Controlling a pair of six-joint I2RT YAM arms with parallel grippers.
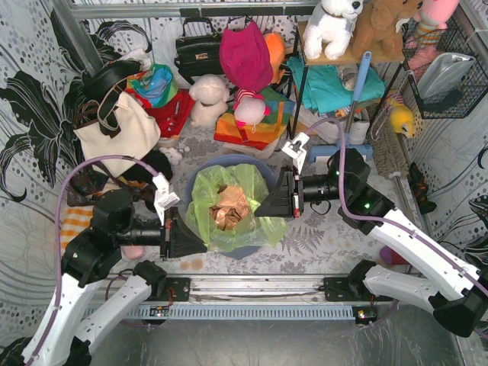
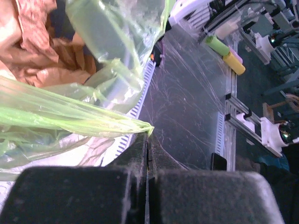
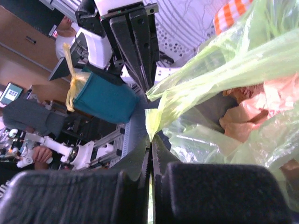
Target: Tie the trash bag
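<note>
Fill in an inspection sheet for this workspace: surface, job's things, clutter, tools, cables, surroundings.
Surface: fern-patterned table cover.
Job's things: trash bag sits in the blue-grey bin, mouth open, tan scraps inside.
Clutter: cream tote bag, black handbag and white plush toy behind the bin.
Tools: left tool and right tool are each shut on the bag's rim, on opposite sides.
Cables: purple cable arcs over the left arm; another runs along the right arm.
Surroundings: patterned curtain; shelf bearing plush toys.
</note>
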